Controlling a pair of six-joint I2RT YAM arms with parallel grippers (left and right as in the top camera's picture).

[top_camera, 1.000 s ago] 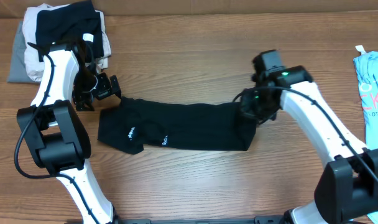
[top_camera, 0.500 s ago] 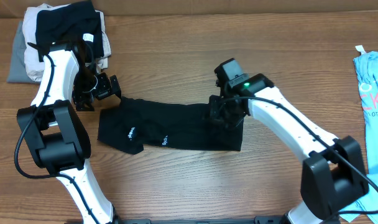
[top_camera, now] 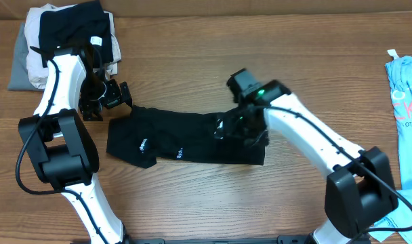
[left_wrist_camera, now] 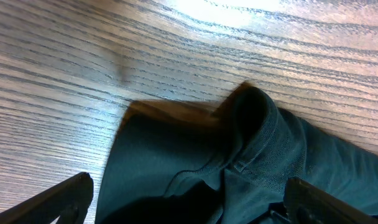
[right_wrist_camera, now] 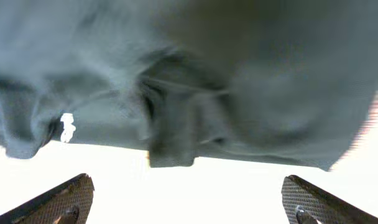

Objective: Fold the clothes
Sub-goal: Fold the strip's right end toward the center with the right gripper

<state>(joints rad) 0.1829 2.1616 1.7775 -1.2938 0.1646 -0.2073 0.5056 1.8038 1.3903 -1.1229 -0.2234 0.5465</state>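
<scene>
The clothes lie as a long black strip across the middle of the table, between the two arms. The right gripper hangs over the strip's right part with its jaws spread and nothing between them. The left gripper is likewise released, just beside the bunched left end.

Risk: a fingertip may snag loose fabric on lifting and drag the upper layer askew. The left end is rumpled, so a crease may be locked in.

Bare wood lies above and below the strip. The folded stack crowds the left arm, and the light blue shirt lies well apart at right.
</scene>
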